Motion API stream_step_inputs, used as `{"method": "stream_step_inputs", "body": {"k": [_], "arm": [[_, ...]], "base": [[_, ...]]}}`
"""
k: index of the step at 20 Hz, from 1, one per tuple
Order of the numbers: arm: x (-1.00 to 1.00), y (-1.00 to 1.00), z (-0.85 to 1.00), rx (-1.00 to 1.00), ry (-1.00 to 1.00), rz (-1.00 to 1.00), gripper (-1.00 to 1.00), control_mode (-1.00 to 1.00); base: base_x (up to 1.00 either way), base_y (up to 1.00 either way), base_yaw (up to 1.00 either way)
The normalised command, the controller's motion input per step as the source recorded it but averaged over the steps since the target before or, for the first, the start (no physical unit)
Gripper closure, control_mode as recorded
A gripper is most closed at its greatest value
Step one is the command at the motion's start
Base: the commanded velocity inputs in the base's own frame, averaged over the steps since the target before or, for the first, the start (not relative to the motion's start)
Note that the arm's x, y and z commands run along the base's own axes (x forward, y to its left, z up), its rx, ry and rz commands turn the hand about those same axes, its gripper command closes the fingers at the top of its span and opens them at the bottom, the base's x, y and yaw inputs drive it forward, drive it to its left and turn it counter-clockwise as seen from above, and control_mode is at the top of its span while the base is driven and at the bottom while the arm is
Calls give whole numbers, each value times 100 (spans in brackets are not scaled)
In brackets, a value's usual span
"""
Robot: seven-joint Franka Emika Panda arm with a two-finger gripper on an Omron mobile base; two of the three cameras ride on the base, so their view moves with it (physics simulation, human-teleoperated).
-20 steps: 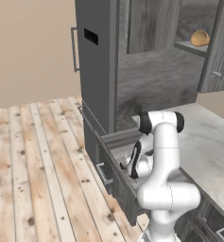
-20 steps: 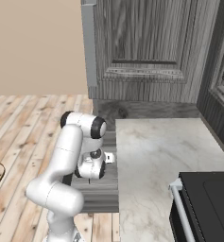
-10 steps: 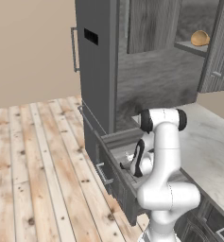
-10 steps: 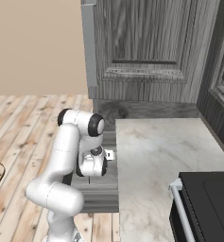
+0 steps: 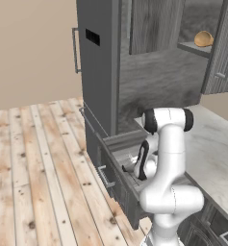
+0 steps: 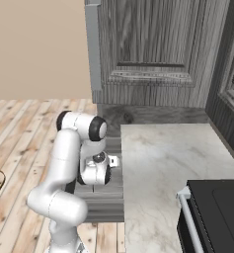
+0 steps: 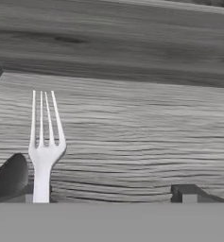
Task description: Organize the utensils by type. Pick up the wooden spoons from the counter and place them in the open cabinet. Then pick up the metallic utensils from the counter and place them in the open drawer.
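Jaws of my gripper (image 7: 106, 194) stand wide apart over the drawer (image 7: 132, 137) floor. A fork (image 7: 44, 146) lies by the left fingertip, with a spoon (image 7: 9, 176) just beside it.

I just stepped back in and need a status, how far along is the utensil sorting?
Close to finished, by the look of it. A silver fork and a dark-looking spoon lie on the floor of the open drawer. The fingers are spread with nothing between them, so nothing is in hand. The visible counter shows no utensils. Whether the wooden spoons reached the cabinet cannot be seen.
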Motion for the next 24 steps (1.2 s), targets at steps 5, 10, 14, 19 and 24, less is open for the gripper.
{"method": "stream_step_inputs", "body": {"k": [5,10,14,19,24], "arm": [[2,24,35,-3,-1,0,-100,-100],[-4,11,-16,4,-7,0,-100,-100],[-19,1,-20,12,-40,0,-100,-100],[-14,-6,-8,22,-48,-4,-100,-100],[-8,-3,-1,10,-8,-16,-100,-100]], "base": [[0,0,0],[0,0,0],[0,0,0],[0,0,0],[0,0,0]]}}
